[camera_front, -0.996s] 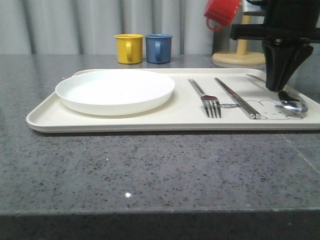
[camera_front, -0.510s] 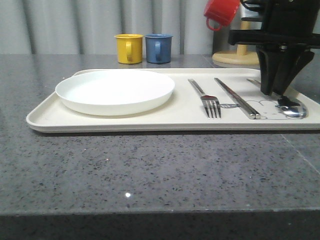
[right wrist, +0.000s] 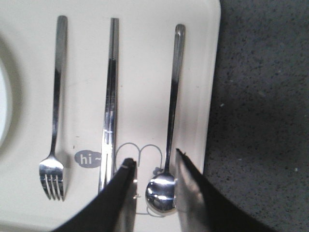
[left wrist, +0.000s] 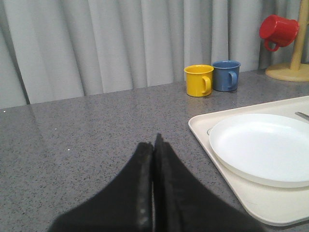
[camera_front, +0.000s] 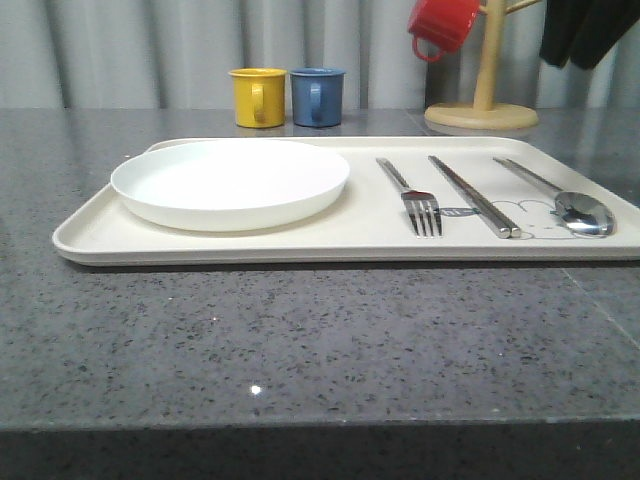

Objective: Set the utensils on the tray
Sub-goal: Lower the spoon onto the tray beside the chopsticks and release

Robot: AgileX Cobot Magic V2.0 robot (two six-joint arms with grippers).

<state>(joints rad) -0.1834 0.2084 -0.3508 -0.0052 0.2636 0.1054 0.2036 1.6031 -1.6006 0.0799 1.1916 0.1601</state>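
Right hand (right wrist: pixel 153 159): spread well open, gripping nothing, hovering high above the tray (right wrist: pixel 140 58) with the spoon (right wrist: pixel 174 96) bowl straight below the gap between its fingers. Left hand (left wrist: pixel 153 145): pressed fully closed, empty, low over bare tabletop (left wrist: pixel 87 125), with the tray's edge and the plate (left wrist: pixel 263 145) just off to one side.

Outward from the right hand: directly beneath, the spoon, handle pointing away, close to the tray's rim. Next beyond it, the chopsticks (right wrist: pixel 110 96), lying touching as a pair. Further on, the fork (right wrist: pixel 55 121), tines toward the hand. Farthest, the plate. All resting flat inside the tray, so probably little left to place.

Handling, as a judgement: polished steel, stiff, light, likely slippery. Best pinched across the slim handle near mid-length, not at the rounded bowl or the tines. Chopsticks apt to roll apart unless caught together. Plate rigid, breakable, best taken at its rim.

Count: one spoon, one fork, one pair of chopsticks, one plate, one tray. Well beyond the tray, three mugs: yellow mug (camera_front: pixel 257 97), blue mug (camera_front: pixel 317 96), red mug (camera_front: pixel 443 25) hung on a wooden stand (camera_front: pixel 485 100).
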